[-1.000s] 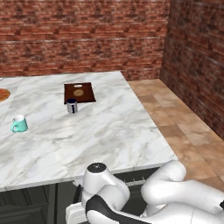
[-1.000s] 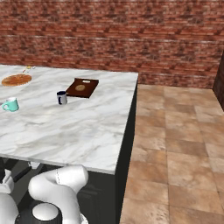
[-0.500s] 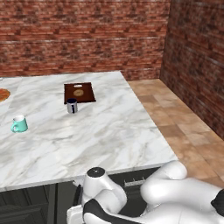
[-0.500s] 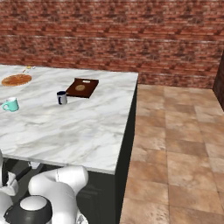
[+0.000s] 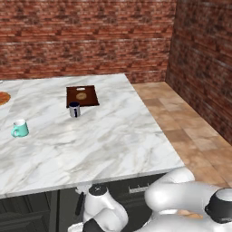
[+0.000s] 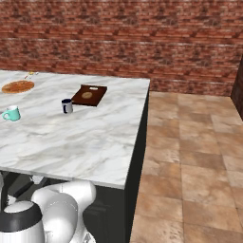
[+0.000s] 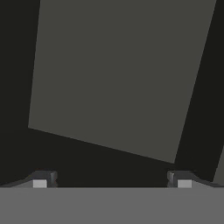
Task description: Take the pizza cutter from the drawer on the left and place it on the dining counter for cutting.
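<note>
The white marble dining counter (image 5: 108, 145) (image 6: 90, 137) stretches across both base views on black cabinets. Under its near edge is a black drawer front (image 5: 136, 183) with a short silver bar handle (image 5: 138, 189). My arm reaches down below that edge, in front of the cabinets. In the hand view my gripper (image 7: 111, 179) is open, its fingertips (image 7: 43, 177) wide apart with nothing between them, facing a flat dark grey panel (image 7: 118, 74) framed in black. The pizza cutter is hidden.
On the counter stand a teal mug (image 5: 20, 128) (image 6: 12, 113), a dark blue cup (image 5: 74, 109) (image 6: 67, 106), a dark brown wooden board (image 5: 82, 95) (image 6: 89, 94) and a pizza (image 6: 18, 87). Brick walls stand behind and to the right, with tiled floor (image 6: 190, 156) to the right.
The arm has sunk a little lower in front of the cabinets. The things on the counter have not moved.
</note>
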